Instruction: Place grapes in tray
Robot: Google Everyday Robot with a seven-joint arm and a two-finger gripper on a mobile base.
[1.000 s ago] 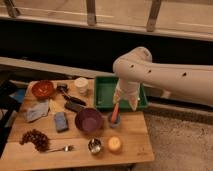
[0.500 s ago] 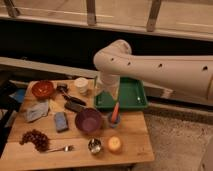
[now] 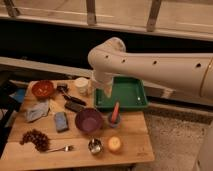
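Observation:
The grapes (image 3: 36, 139), a lumpy dark reddish-brown bunch, lie at the front left corner of the wooden table. The bright green tray (image 3: 128, 93) sits at the back right of the table and holds nothing that I can see. My white arm reaches in from the right and bends down over the tray's left edge. The gripper (image 3: 105, 90) hangs there, between the tray and a white cup (image 3: 81, 85), far from the grapes.
A purple bowl (image 3: 89, 120) stands mid-table, an orange-brown bowl (image 3: 42, 89) at the back left. A small blue cup (image 3: 115, 118) with an orange stick, a metal cup (image 3: 95, 146) and a yellow fruit (image 3: 115, 144) sit in front. A fork (image 3: 61, 148), blue sponge (image 3: 61, 121) and grey cloth (image 3: 37, 111) lie left.
My arm has swung left, from over the tray's right side to its left edge. The objects on the table have not moved.

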